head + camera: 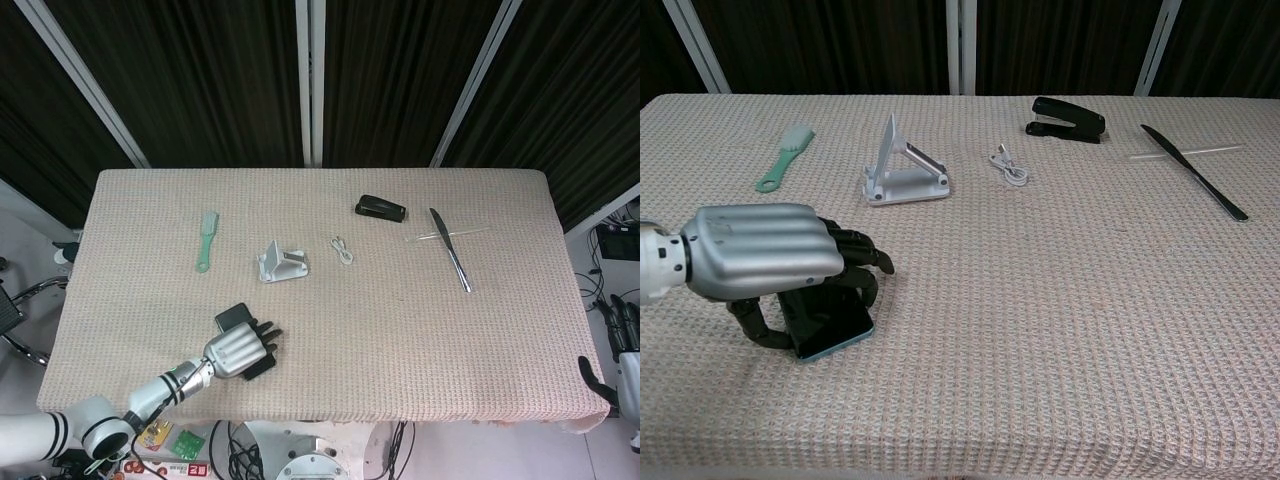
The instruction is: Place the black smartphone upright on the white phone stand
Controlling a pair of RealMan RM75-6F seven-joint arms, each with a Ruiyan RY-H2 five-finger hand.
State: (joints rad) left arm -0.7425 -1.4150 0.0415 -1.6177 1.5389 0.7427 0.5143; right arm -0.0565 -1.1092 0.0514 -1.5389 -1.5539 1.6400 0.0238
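Note:
The black smartphone [830, 325] lies flat on the cloth near the table's front left, mostly covered by my left hand [765, 250]. The fingers curl down over its far edge and the thumb sits at its near left side, so the hand grips it. From the head view, only the phone's [233, 317] ends show around the left hand [238, 350]. The white phone stand [902, 170] stands empty farther back, also in the head view as stand [280, 263]. My right hand [628, 345] shows partly off the table's right edge, its fingers unclear.
A green brush [785, 155] lies back left of the stand. A white cable [1010, 165], a black stapler [1068, 118], a knife [1195, 172] and a thin clear stick [447, 234] lie toward the back right. The table's front edge is close behind the left hand.

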